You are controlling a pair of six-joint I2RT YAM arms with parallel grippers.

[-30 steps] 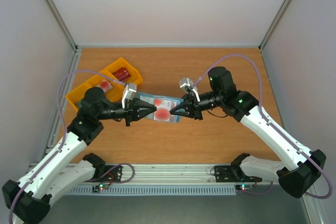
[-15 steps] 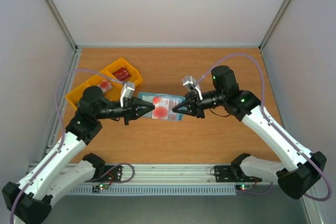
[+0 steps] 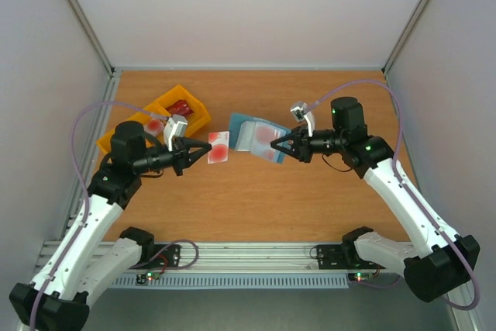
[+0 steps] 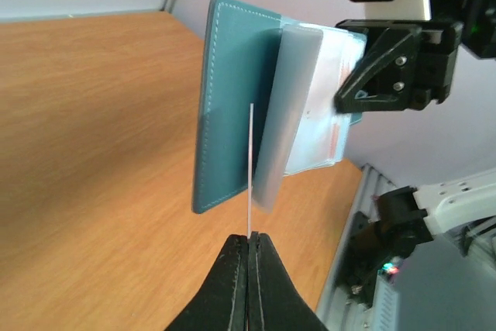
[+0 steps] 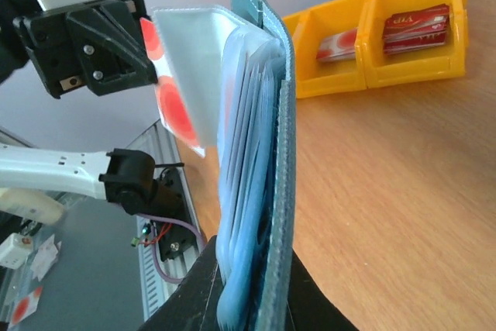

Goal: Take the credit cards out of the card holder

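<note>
My left gripper is shut on one of the credit cards, white with red round marks, held in the air. In the left wrist view the card shows edge-on, rising from the closed jaws. Just right of it hangs the slate-blue card holder, open, with clear sleeves fanned out. My right gripper is shut on the holder's right edge. From above, a small gap separates card and holder. The card also shows in the right wrist view.
A yellow three-compartment tray sits at the back left on the wooden table. It holds a red card and a red-and-white one. Grey walls close in both sides, and a metal rail runs along the near edge.
My left gripper has pulled the card leftwards out of the holder. My right gripper has drawn the holder away to the right and back, so the two arms stand farther apart.
</note>
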